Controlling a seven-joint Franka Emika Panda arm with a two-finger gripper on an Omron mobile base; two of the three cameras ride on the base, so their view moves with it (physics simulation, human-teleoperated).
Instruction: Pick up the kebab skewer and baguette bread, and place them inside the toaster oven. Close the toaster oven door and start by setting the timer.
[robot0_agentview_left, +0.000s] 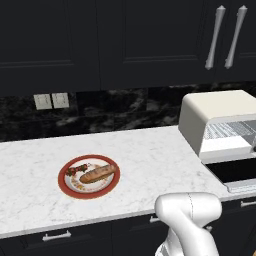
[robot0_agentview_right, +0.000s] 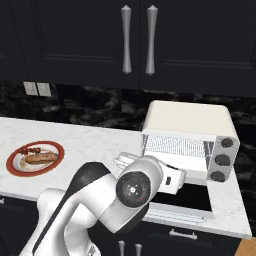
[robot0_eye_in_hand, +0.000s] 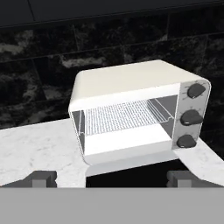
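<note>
The kebab skewer (robot0_agentview_left: 76, 170) lies on a red-rimmed plate (robot0_agentview_left: 64, 186) on the white marble counter (robot0_agentview_left: 150, 155), with the baguette bread (robot0_agentview_left: 98, 173) touching it or just beside it on the same plate. In the right base view the skewer (robot0_agentview_right: 29, 149) sits at the plate's far edge and the loaf (robot0_agentview_right: 42, 158) lies across the middle of the plate (robot0_agentview_right: 15, 170). Both items rest well apart from the jaws, far off to their left, with bare counter between.

The toaster oven (robot0_eye_in_hand: 127, 81) stands directly ahead of the jaws, against the black marbled backsplash (robot0_eye_in_hand: 39, 70). Its cavity is open and the wire rack (robot0_eye_in_hand: 118, 116) inside carries nothing. The toaster oven door (robot0_eye_in_hand: 131, 173) is folded down flat toward the jaws, its dark glass lying just beyond and between the two fingertips (robot0_eye_in_hand: 41, 177). Three dark knobs (robot0_eye_in_hand: 191, 117) run in a column on the oven's right front panel, ahead and to the right of the jaws.

The gripper (robot0_eye_in_hand: 112, 178) stands with its jaws spread wide, gripping nothing, one tip to each side of the lowered door. In the right base view the arm's wrist joint hides part of the hand in front of the oven (robot0_agentview_right: 190, 117).

Black wall cabinets (robot0_agentview_right: 75, 40) with silver bar handles (robot0_agentview_right: 126, 40) hang above.
</note>
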